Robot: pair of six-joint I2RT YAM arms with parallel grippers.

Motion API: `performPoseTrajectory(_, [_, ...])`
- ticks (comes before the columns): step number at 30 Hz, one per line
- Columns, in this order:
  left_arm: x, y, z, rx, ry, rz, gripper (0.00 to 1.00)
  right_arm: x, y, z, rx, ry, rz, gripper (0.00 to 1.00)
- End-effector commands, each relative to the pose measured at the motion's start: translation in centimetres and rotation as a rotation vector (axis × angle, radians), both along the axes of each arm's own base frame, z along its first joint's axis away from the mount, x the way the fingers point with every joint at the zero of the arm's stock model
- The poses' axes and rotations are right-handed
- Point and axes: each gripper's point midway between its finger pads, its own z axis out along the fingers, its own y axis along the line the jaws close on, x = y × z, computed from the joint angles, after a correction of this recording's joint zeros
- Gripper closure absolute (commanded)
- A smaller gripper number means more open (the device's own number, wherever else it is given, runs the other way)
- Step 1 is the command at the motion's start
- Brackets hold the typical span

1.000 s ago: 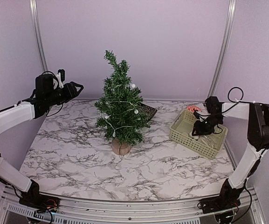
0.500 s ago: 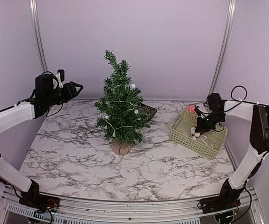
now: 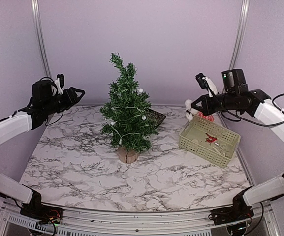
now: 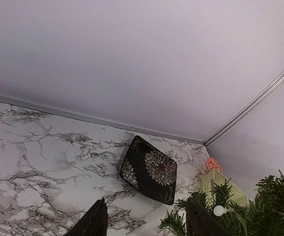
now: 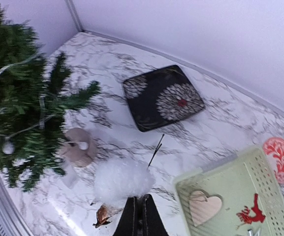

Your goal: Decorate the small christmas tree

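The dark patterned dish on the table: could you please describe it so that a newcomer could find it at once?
Start at the small green christmas tree in the middle of the white marble table. Just behind its right side lies a square black dish printed with pale flowers. It is flat and dark, unlike the pale green slotted plastic basket farther right.
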Motion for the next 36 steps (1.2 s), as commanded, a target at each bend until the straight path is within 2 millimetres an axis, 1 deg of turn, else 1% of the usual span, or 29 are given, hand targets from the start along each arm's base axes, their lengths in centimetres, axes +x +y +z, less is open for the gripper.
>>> performPoseTrajectory(1, [-1.2, 0.7, 1.9, 0.01, -0.074, 0.017, 0.46, -4.6, 6.4, 5.8, 0.116, -0.101, 0.144, 1.0])
performPoseTrajectory(5, [-2.1, 0.8, 2.1, 0.016, -0.09, 0.012, 0.46, -9.6, 12.3, 8.7, 0.178, -0.146, 0.261, 1.0])
performPoseTrajectory(7, [-2.5, 0.8, 2.4, 0.022, -0.102, 0.007, 0.46, -12.0, 15.1, 9.3, 0.177, -0.15, 0.309, 1.0])
performPoseTrajectory(8, [-2.7, 0.9, 2.7, 0.024, -0.11, 0.008, 0.46, -13.7, 16.7, 9.7, 0.176, -0.151, 0.348, 1.0])
performPoseTrajectory(10, [-3.0, 1.0, 2.9, 0.032, -0.115, 0.016, 0.47, -15.0, 18.5, 9.9, 0.161, -0.146, 0.356, 1.0])
performPoseTrajectory(13, [-3.0, 1.3, 3.3, 0.038, -0.124, 0.028, 0.47, -15.8, 21.0, 10.4, 0.182, -0.127, 0.357, 1.0])
performPoseTrajectory(15, [-3.1, 1.3, 3.6, 0.036, -0.131, 0.028, 0.47, -15.9, 22.7, 10.6, 0.216, -0.113, 0.353, 1.0])
performPoseTrajectory(17, [-3.2, 1.3, 3.7, 0.033, -0.134, 0.025, 0.46, -15.5, 24.7, 9.8, 0.22, -0.094, 0.335, 1.0])
performPoseTrajectory(18, [-3.3, 1.3, 3.7, 0.033, -0.133, 0.026, 0.46, -15.2, 26.0, 8.7, 0.199, -0.086, 0.33, 1.0])
performPoseTrajectory(20, [-3.5, 1.4, 3.5, 0.039, -0.131, 0.027, 0.46, -14.4, 27.8, 7.3, 0.169, -0.075, 0.299, 1.0])
performPoseTrajectory(22, [-3.7, 1.6, 3.6, 0.032, -0.127, 0.037, 0.46, -13.4, 29.3, 6.5, 0.152, -0.069, 0.265, 1.0])
performPoseTrajectory(24, [-4.1, 1.6, 4.2, 0.009, -0.13, 0.036, 0.46, -12.3, 30.1, 6.1, 0.142, -0.072, 0.215, 1.0])
performPoseTrajectory(27, [-4.6, 1.8, 4.3, -0.007, -0.132, 0.042, 0.46, -10.7, 30.5, 5.6, 0.094, -0.098, 0.148, 1.0])
performPoseTrajectory(31, [-5.4, 1.8, 4.4, -0.007, -0.144, 0.036, 0.46, -9.3, 30.4, 3.7, -0.014, -0.105, 0.102, 1.0])
performPoseTrajectory(33, [-5.6, 2.0, 4.5, -0.008, -0.146, 0.042, 0.46, -8.9, 30.2, 2.7, -0.058, -0.096, 0.083, 1.0])
performPoseTrajectory(36, [-5.7, 2.0, 4.7, -0.007, -0.152, 0.042, 0.46, -8.6, 29.5, 2.3, -0.085, -0.089, 0.057, 1.0])
